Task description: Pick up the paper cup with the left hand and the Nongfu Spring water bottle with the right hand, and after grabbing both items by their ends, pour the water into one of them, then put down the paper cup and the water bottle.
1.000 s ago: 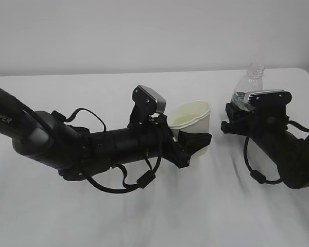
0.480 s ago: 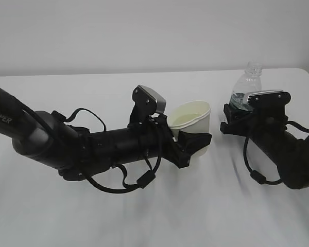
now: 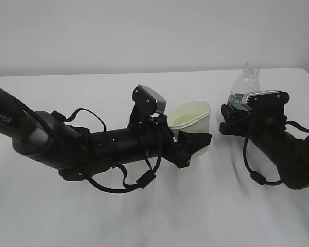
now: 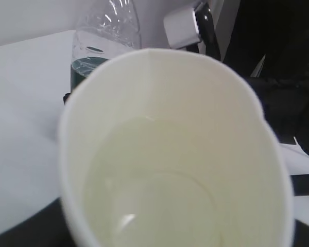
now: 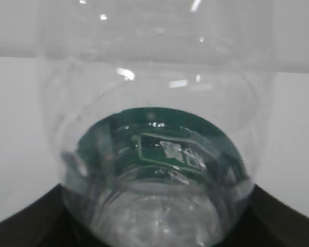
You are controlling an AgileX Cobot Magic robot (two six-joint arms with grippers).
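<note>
The white paper cup (image 3: 191, 119) is tilted to the left with my left gripper (image 3: 195, 141) shut on its lower part. In the left wrist view the paper cup (image 4: 170, 154) fills the frame, and clear water (image 4: 154, 195) lies in its bottom. To its right stands the Nongfu Spring water bottle (image 3: 243, 90), clear, uncapped, with a dark green label. My right gripper (image 3: 232, 121) sits around its lower half. In the right wrist view the bottle (image 5: 154, 154) is between the dark jaws. Whether they press it I cannot tell.
The white table (image 3: 144, 216) runs to a pale wall behind. Its right edge lies just past the right arm (image 3: 283, 149). The thick left arm (image 3: 67, 144) with looped cables lies low across the table's middle left.
The bottle and my right gripper have shifted slightly to the left. The left arm and the cup have not moved.
</note>
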